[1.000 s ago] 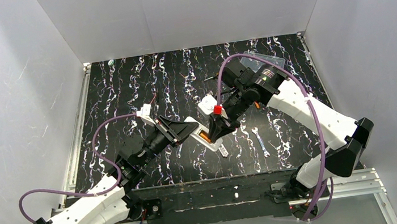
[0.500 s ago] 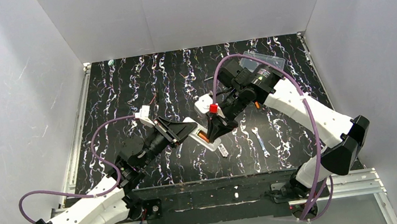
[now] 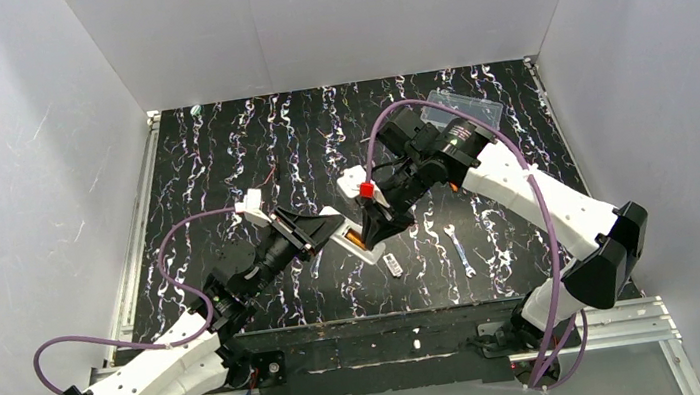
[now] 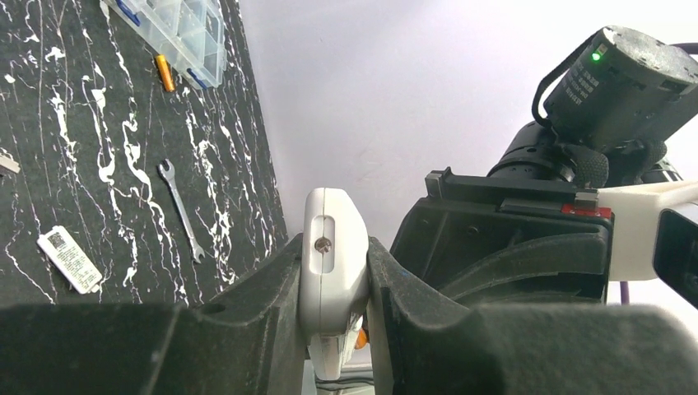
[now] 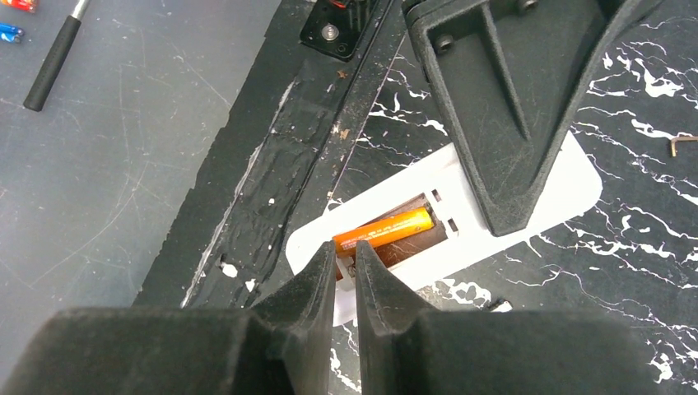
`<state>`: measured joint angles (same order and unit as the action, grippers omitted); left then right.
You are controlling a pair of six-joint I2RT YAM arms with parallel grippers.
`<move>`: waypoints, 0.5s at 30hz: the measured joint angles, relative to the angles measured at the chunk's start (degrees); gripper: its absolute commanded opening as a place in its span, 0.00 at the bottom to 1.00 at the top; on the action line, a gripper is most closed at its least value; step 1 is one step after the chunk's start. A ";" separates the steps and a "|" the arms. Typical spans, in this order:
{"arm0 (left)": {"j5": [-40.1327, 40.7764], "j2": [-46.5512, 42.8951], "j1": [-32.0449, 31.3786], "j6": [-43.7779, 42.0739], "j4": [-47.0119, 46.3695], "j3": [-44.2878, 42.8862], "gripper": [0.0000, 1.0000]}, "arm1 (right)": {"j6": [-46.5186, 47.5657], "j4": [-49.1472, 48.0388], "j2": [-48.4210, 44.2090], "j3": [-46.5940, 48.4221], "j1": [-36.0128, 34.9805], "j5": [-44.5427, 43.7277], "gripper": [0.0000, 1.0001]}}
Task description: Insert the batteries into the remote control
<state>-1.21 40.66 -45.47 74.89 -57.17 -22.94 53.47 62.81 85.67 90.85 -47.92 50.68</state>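
My left gripper (image 4: 333,284) is shut on the white remote control (image 4: 333,247) and holds it by its faces at one end, well above the table (image 3: 222,173). The compartment faces up. One orange battery (image 5: 387,230) lies in the open recess of the remote control (image 5: 580,185). My right gripper (image 5: 346,251) points down at that battery's near end. Its jaws are a narrow slit apart and nothing shows between them. In the top view the right gripper (image 3: 373,242) meets the left gripper (image 3: 335,228) at the battery (image 3: 360,240). A second battery (image 4: 165,72) lies loose beside the clear box.
A small wrench (image 3: 460,249) and a labelled pale tab (image 3: 393,265) lie just right of the remote. A clear compartment box (image 3: 464,108) sits at the back right. The table's near edge (image 5: 329,123) is close beside the remote. A hex key (image 5: 681,144) lies nearby.
My right arm has shifted left and a little lower, and its tips now sit at the battery in the remote. The left gripper and the remote have edged slightly left.
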 measured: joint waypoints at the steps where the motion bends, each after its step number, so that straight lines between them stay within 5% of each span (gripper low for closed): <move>1: 0.39 0.00 0.00 0.11 0.09 0.00 0.00 | -0.59 -0.70 -0.02 -0.22 0.00 -0.20 0.20; 15: 3.06 0.37 0.00 0.59 0.04 0.31 0.00 | -3.85 -4.63 -0.02 -1.70 -0.07 -2.69 0.19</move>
<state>1.85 41.04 -45.47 75.48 -57.12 -22.63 49.63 58.17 85.65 89.14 -47.99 47.99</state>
